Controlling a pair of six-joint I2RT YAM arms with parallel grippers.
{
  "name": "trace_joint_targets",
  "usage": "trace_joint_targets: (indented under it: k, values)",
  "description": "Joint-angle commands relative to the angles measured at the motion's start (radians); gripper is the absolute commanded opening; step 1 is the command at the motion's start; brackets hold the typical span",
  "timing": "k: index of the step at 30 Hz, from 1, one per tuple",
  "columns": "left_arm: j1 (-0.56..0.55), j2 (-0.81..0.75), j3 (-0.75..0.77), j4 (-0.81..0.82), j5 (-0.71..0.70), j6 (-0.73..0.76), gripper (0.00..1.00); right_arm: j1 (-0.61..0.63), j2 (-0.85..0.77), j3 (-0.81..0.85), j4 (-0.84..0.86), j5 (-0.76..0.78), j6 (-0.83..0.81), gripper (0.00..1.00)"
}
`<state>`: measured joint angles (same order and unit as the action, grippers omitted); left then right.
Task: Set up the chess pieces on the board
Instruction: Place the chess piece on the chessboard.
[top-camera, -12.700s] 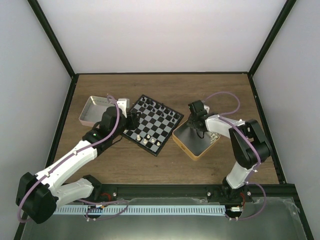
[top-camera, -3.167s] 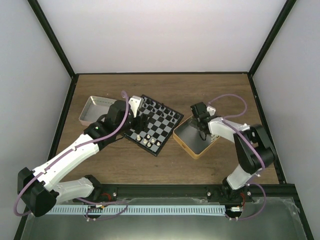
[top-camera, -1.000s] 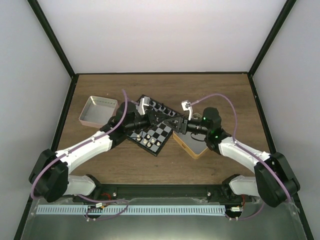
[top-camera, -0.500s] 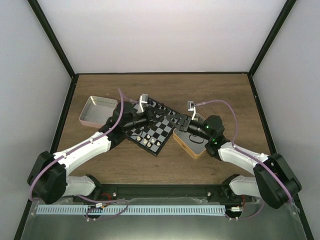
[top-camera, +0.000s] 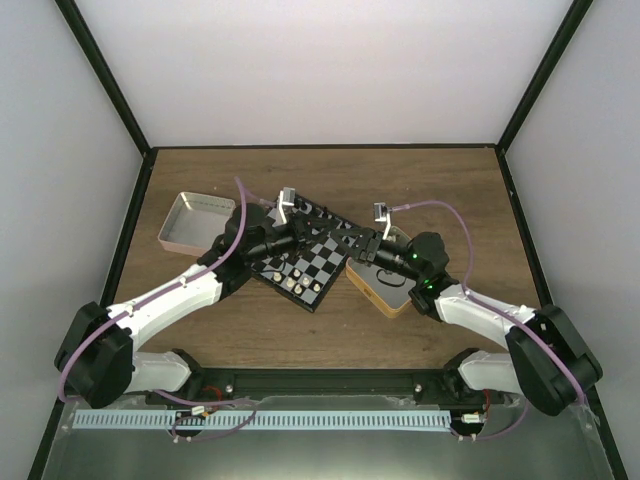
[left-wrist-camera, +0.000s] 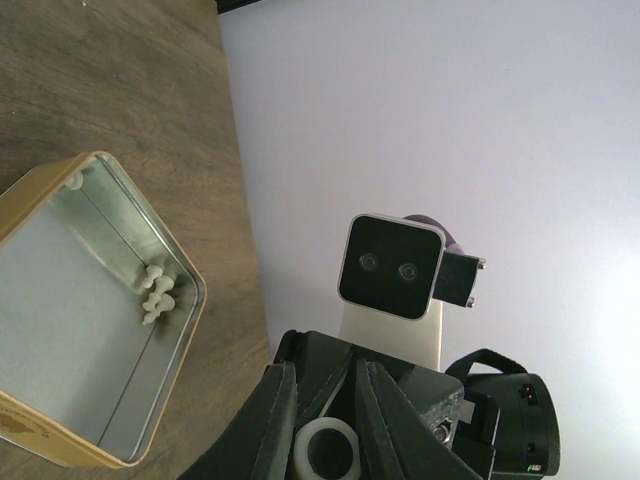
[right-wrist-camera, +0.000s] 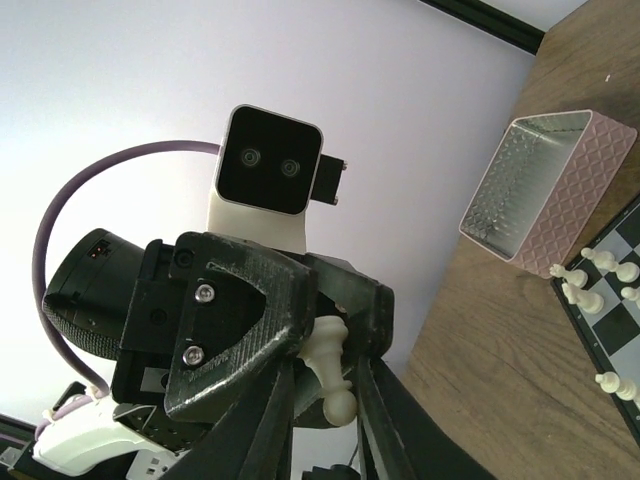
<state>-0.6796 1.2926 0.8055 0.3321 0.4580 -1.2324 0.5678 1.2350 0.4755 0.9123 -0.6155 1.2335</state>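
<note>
Both grippers meet in the air over the right corner of the board (top-camera: 310, 262). My left gripper (top-camera: 318, 236) is shut on the base of a cream-white pawn (right-wrist-camera: 330, 360). From its own wrist view the base shows as a white ring (left-wrist-camera: 325, 450). My right gripper (right-wrist-camera: 322, 395) faces it, jaws narrowly open around the pawn's round head; one finger touches it and a small gap shows on the other side. Several white pieces (top-camera: 295, 285) stand along the board's near edge, and several black ones (top-camera: 305, 212) along its far edge.
A gold tin (top-camera: 385, 295) sits right of the board under my right arm, and a few white pieces (left-wrist-camera: 155, 295) lie in its corner. A pink tray (top-camera: 195, 222) stands left of the board. Dark frame posts and white walls close in the table.
The arms have swung in from the gold tin and the board's left side and met over the board's right corner. In the last second the right jaws have narrowed around the pawn's head. The left grip has not changed.
</note>
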Motion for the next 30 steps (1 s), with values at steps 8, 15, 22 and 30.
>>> trace_joint_targets:
  k: [8, 15, 22, 30]
  values:
    - [-0.003, -0.016, -0.014, 0.035, 0.007, 0.007, 0.06, 0.021, 0.006, 0.008, 0.038, 0.014, 0.026, 0.07]
    - [-0.003, -0.043, -0.024, -0.048, -0.057, 0.076, 0.29, 0.021, -0.041, 0.041, -0.141, 0.053, -0.022, 0.01]
    - [0.022, -0.14, 0.005, -0.392, -0.367, 0.303, 0.6, 0.021, -0.01, 0.208, -0.701, 0.11, -0.269, 0.01]
    - [0.071, -0.283, 0.056, -0.678, -0.727, 0.524, 0.74, 0.033, 0.284, 0.601, -1.35, 0.298, -0.671, 0.01]
